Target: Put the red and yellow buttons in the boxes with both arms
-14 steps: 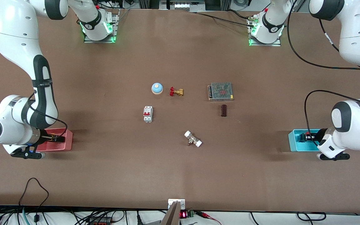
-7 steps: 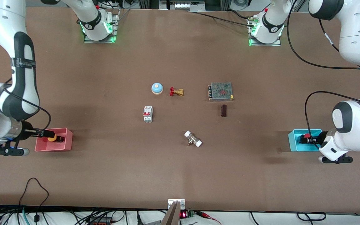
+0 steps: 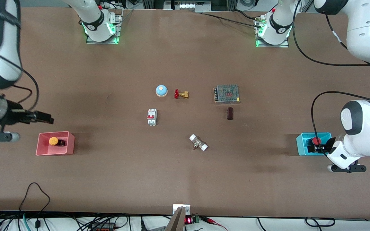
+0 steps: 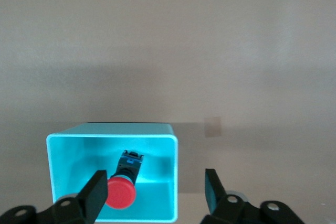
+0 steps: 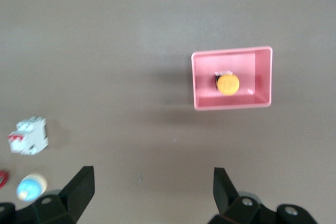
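The yellow button (image 3: 53, 141) lies in the pink-red box (image 3: 70, 143) at the right arm's end of the table. The red button (image 3: 316, 141) lies on its side in the cyan box (image 3: 300, 145) at the left arm's end. My right gripper (image 3: 47, 119) is open and empty, raised over bare table beside the pink-red box. Its wrist view shows the box (image 5: 262, 72) and the button (image 5: 228, 84) well apart from the gripper (image 5: 152, 184). My left gripper (image 3: 323, 148) is open and empty over the cyan box (image 4: 73, 156); one finger of the gripper (image 4: 155, 190) stands beside the red button (image 4: 122, 192).
In the table's middle are a blue bell (image 3: 161, 90), a brass valve with a red handle (image 3: 181, 94), a white circuit breaker (image 3: 152, 117), a meshed power supply (image 3: 226, 93), a dark block (image 3: 230, 113) and a white-ended fitting (image 3: 198, 142).
My right gripper has let go of the yellow button and risen away from the pink-red box. My left gripper has drawn back from the red button, which now lies free in the cyan box.
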